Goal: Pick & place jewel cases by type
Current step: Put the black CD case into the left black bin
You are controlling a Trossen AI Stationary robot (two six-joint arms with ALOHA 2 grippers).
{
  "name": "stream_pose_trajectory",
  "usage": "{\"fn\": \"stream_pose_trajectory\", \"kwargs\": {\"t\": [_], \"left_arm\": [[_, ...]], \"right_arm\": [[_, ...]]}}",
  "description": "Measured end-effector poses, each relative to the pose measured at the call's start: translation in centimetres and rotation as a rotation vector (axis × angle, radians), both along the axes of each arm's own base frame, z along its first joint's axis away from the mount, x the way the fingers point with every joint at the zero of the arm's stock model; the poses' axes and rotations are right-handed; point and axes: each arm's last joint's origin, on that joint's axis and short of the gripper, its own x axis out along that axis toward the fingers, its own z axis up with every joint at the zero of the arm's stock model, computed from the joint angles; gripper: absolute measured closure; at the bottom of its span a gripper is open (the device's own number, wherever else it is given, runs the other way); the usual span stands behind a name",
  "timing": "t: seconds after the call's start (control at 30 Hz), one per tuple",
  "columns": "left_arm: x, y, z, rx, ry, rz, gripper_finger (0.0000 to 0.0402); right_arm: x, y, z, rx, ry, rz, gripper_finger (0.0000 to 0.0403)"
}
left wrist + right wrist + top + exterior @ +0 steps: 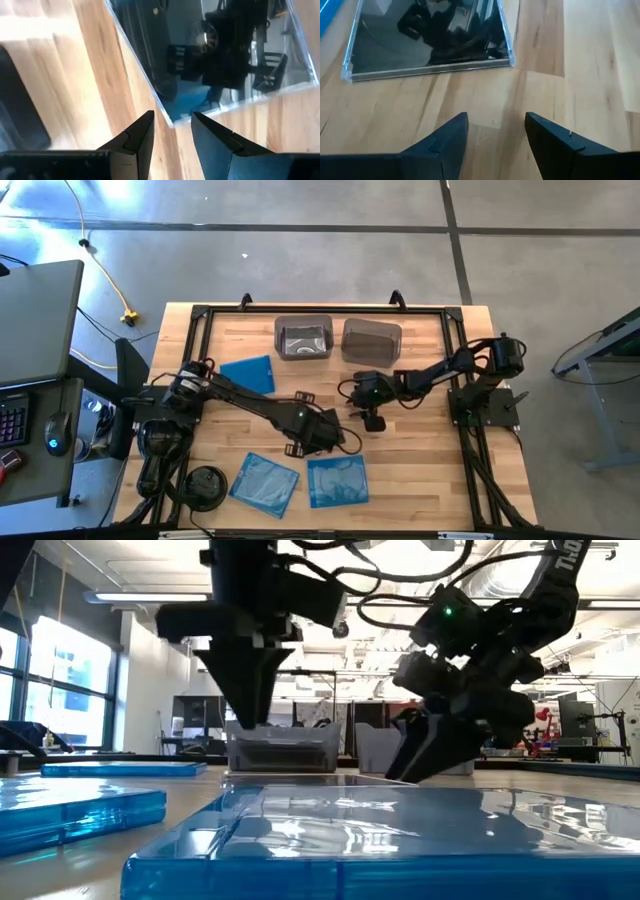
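A dark jewel case with clear edges (pixel 220 55) lies flat on the wood mid-table and also shows in the right wrist view (pixel 427 40). In the high view the arms hide it. My left gripper (pixel 172 132) (pixel 335 437) is open, pointing down, with one corner of this case (pixel 172 120) below its fingers. My right gripper (pixel 495 132) (pixel 373 418) is open over bare wood, just short of the case's edge. Three translucent blue cases lie flat: one behind the left arm (pixel 248 373) and two at the near edge (pixel 265 482) (pixel 337 481).
Two smoky grey bins stand at the far edge; the left one (pixel 303 338) holds something dark, the right one (pixel 371 340) looks dark inside. A round black disc-shaped object (pixel 205 485) sits at the near left corner. Bare wood lies on the table's right side.
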Motion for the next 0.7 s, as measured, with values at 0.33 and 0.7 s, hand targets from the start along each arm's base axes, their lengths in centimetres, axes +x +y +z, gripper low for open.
{"fn": "stream_pose_trajectory", "kwargs": {"t": [0.33,0.7], "left_arm": [[1.6,4.2,-1.3,-0.075,-0.116,0.222,0.0275],[2.7,10.9,-3.8,-0.426,-0.185,0.364,0.0275]], "right_arm": [[0.4,4.2,1.9,-0.190,-0.077,0.058,0.0206],[1.6,10.2,1.1,-0.329,-0.077,0.064,0.0206]]}}
